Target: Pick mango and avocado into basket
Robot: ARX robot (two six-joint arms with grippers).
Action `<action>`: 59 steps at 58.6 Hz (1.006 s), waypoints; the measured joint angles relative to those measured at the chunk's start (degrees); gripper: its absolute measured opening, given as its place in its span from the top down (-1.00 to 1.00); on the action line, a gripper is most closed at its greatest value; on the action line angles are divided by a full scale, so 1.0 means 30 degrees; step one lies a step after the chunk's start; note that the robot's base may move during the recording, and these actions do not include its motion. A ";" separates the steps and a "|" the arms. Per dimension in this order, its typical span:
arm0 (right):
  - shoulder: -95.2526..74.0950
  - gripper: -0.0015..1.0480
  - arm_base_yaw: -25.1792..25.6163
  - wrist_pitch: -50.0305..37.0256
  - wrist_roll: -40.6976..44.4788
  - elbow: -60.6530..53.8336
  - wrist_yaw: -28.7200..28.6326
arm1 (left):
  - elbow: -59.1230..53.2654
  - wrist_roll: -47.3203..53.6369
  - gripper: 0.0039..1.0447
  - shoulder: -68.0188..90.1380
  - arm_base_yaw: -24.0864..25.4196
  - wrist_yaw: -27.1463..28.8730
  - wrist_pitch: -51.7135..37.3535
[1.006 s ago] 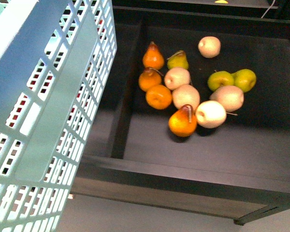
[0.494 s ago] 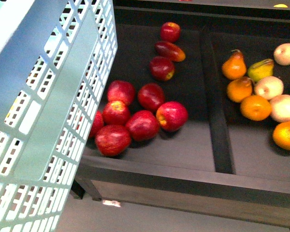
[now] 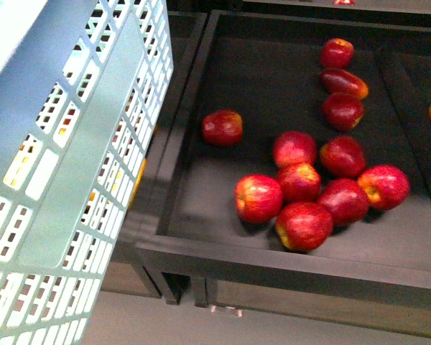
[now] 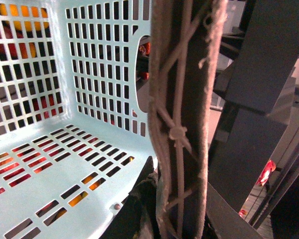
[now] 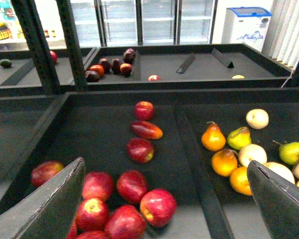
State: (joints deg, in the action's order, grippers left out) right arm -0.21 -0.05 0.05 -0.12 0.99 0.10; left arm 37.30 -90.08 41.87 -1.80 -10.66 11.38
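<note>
The pale teal slotted basket hangs tilted at the left of the front view. My left gripper is shut on its brown lattice handle, and the basket's inside holds nothing. Yellow-orange fruit glimpsed through the slots is too hidden to name, so the mango is not clearly in view. A small dark green oval fruit, the avocado by its look, lies in a far back bin. My right gripper is open above the apples, holding nothing.
Several red apples lie in a black bin whose front rim faces me. Past a raised divider, the neighbouring bin holds pears and oranges. Black posts stand at the back left, with more bins behind.
The front view has swung left: the bin of pears and oranges slid out to the right and the apple bin now fills the middle. The basket keeps its place in view.
</note>
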 joint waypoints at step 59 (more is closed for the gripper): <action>-0.0029 -0.83 0.0000 0.0015 -0.0015 0.0000 -0.0066 | 0.0029 0.0015 0.84 -0.0036 0.0007 0.0022 0.0000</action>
State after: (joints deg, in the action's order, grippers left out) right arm -0.30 -0.05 0.10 -0.16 0.99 -0.10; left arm 37.39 -90.04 41.76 -1.78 -10.59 11.38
